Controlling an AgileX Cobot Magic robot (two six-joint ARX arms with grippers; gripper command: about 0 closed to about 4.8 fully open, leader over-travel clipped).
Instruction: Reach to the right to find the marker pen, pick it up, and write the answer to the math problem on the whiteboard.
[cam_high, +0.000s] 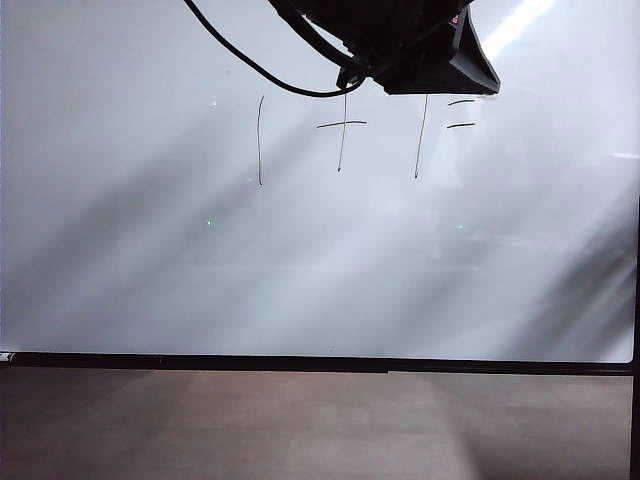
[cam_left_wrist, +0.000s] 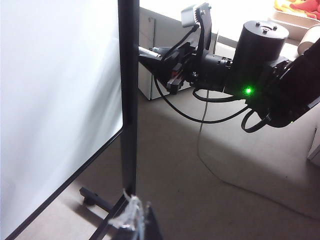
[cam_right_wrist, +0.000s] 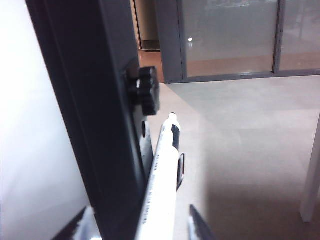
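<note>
Grey floor spreads behind the board, and in the right wrist view there are glass doors far back. The board is big, white and shiny, with a thin black edge along its lower side. On it is the sum in thin black lines: a tall stroke, a cross, a tall stroke and two short dashes. The sum sits high on the board. A black arm part and a black cable hang in front of the top of the board, just over the sum. It is the left arm.

The pen is white with a small dark tip and a thin clip on its side. It is just beside the dark post at the side of the board, with its tip pointing up. A black knob sticks out of the post near the tip.

The right gripper is right at the pen. One finger is on each side of the pen, and a gap shows between the pen and the finger on the far side from the post. The jaws are apart and not holding it.

The left wrist view shows the right arm, with a green light, reaching to the post from the side. Only a small tip of the left gripper shows, low down near the foot of the stand. It is closed.
</note>
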